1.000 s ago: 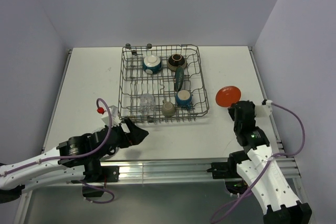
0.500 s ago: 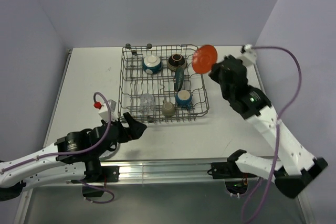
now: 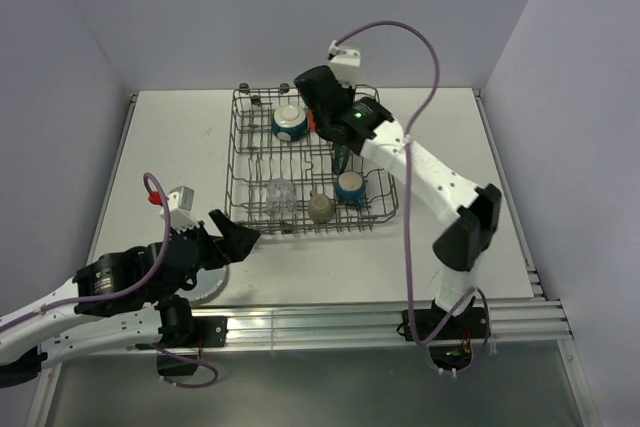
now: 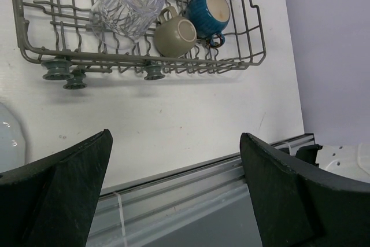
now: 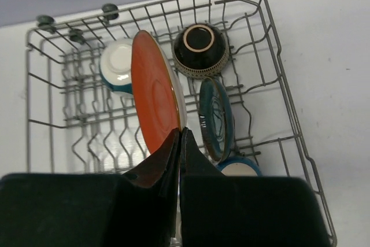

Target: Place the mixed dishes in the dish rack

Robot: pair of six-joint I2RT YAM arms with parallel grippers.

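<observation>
Rack and arms show from above: the dish rack (image 3: pixel 238 152) sits mid-worktop (image 3: pixel 170 147), and the right arm (image 3: pixel 420 162) reaches over its far half, jaws pinched on the orange-red plate (image 3: pixel 312 125), of which only a sliver shows under the wrist. The left arm (image 3: pixel 120 282) lies low at the near left, short of the rack. From the right wrist, the plate (image 5: pixel 153 99) is gripped by its near rim and held on edge over the tines, between the white-inside bowl (image 5: pixel 118 62) and the upright teal plate (image 5: pixel 215 117), with the brown bowl (image 5: pixel 199 47) beyond. Whether it touches the wires I cannot tell. Slotting this plate looks like the step in hand. Next it probably needs a straight descent into a free gap, then release, without knocking the close neighbours. From the left wrist, the jaws are spread wide and empty. The clear glass (image 4: pixel 127 1), beige cup (image 4: pixel 176 36) and blue mug (image 4: pixel 208 13) sit in the rack's near row, and a pale plate (image 4: pixel 8 140) lies on the worktop, seemingly yet to load.
</observation>
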